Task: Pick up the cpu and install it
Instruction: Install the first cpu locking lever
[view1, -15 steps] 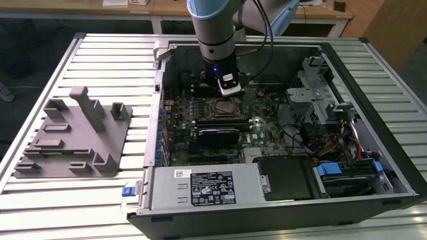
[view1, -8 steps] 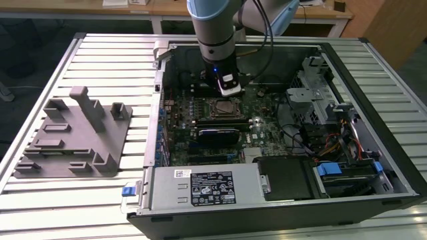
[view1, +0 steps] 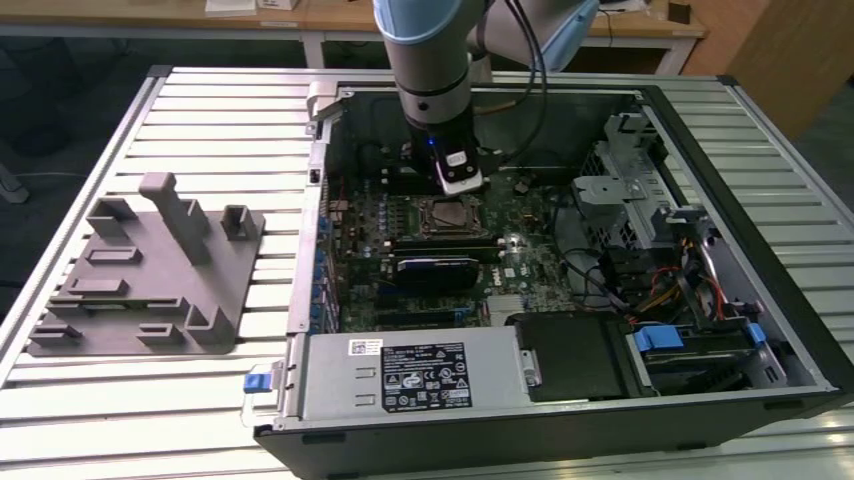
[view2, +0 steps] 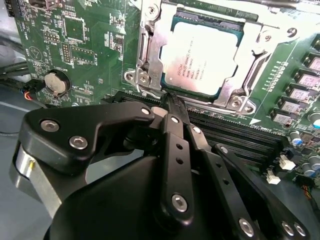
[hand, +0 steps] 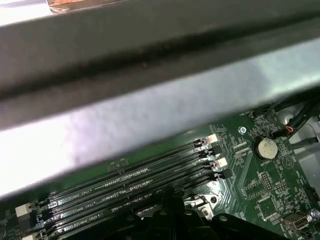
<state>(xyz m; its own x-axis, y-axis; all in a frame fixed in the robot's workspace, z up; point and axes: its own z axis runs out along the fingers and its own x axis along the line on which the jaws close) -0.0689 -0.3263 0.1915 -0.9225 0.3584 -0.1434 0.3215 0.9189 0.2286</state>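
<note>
Silver-topped cpu (view2: 200, 57) is seated in the socket frame (view2: 146, 47), well in from the motherboard (view2: 85, 55) edges, so the gripper (view2: 169, 100) is pinched shut on nothing, probably just clear.

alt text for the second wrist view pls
The cpu lies in its metal-framed socket on the green motherboard. The black gripper, shut and empty, is in the foreground, its tip close to the socket's edge.
</note>
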